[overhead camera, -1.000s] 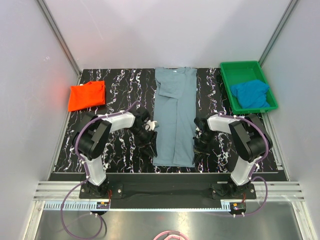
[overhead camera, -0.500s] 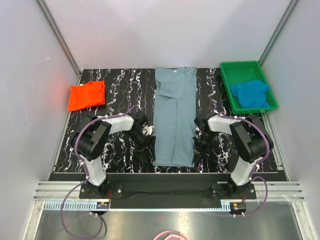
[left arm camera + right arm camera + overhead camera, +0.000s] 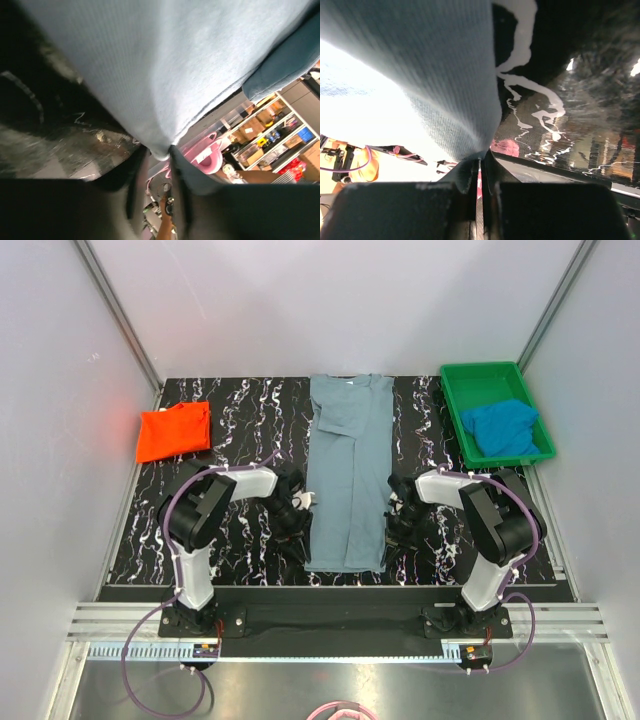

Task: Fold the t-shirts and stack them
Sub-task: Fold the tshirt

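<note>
Fingers (image 3: 464, 181) on your right arm are pinching shut on the five o'clock hem corner of the large dusty grey-blue cloth t-shirt (image 3: 348, 465). Your left fingers (image 3: 134, 192) are nipping its seven o'clock corner, probably for folding it toward twelve o'clock along the black marbled bench (image 3: 240, 430).

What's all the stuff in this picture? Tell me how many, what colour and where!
grey-blue cloth t-shirt: one, dusty grey-blue, lying long down the table's middle
orange-red cloth t-shirt: one, orange-red, folded, far left
bright blue cloth t-shirt: one, bright blue, bunched in the tray
green plastic tray: one, green, far right corner
marbled table: one, black with white veins
left gripper: one, black, pinching the grey-blue shirt's near left edge
right gripper: one, black, pinching its near right edge
</note>
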Action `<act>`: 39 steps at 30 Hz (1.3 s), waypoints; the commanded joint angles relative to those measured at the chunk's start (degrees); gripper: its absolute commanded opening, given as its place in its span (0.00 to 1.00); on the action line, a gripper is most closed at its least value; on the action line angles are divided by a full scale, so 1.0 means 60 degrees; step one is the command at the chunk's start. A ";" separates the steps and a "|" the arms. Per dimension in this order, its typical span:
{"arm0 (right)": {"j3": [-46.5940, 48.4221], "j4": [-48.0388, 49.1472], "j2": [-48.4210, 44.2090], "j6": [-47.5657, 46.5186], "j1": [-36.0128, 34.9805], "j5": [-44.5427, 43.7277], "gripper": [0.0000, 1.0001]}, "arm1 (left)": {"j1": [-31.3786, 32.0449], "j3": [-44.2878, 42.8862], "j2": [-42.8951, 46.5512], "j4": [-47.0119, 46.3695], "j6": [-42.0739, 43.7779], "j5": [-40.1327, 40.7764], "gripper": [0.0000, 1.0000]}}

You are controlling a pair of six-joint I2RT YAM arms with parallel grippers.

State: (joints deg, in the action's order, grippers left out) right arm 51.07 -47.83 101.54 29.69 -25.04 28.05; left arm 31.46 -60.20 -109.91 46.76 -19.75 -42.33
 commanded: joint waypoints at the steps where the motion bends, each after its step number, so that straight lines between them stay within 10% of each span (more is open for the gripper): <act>1: 0.0263 0.0150 0.0113 0.0017 0.0144 0.0085 0.00 | 0.0044 -0.0352 -0.0037 0.0029 0.0112 -0.0314 0.21; 8: 0.0395 0.0180 0.0070 -0.0070 0.0349 -0.0032 0.00 | 0.0044 -0.0468 0.0080 0.0013 0.0259 -0.0475 0.00; 39: 0.3250 0.0105 -0.1455 -0.1360 0.2034 -0.0984 0.00 | -0.0908 -0.3571 0.0506 0.1376 0.2236 0.1151 0.00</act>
State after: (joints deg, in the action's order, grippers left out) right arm 66.43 -47.99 93.08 23.22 -13.74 23.42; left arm 26.76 -76.84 -106.17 53.98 -8.45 -37.17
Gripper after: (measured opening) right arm 0.015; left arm 0.023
